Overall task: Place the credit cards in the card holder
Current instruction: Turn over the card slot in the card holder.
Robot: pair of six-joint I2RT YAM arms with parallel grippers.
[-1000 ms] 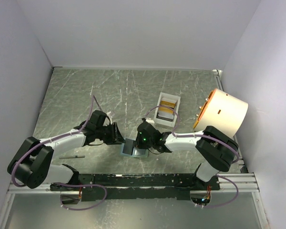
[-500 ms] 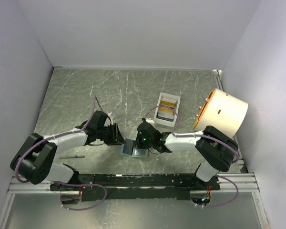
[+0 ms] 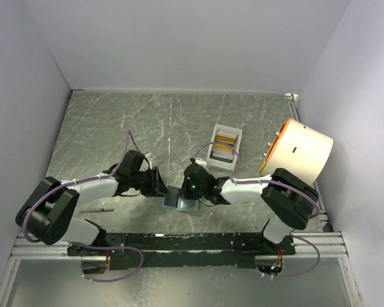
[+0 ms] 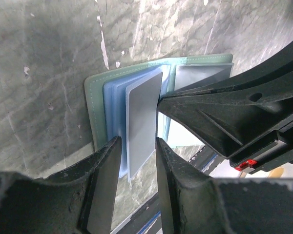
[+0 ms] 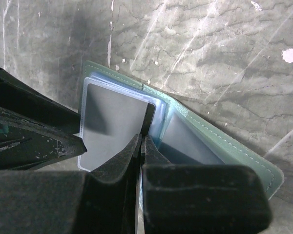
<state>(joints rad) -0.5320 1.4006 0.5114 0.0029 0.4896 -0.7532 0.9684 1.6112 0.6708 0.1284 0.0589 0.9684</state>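
The card holder lies open and flat on the tabletop, pale blue sleeves up, its long axis crosswise to the left gripper. A grey card lies on the half nearer that gripper, its long axis parallel to the fold. Its outer long edge is at the tips of the left jaws, which stand apart; whether they press it cannot be told. The right gripper has its jaws together, tips at the card's long edge by the fold. Beyond the card holder, a white tray holds gold cards.
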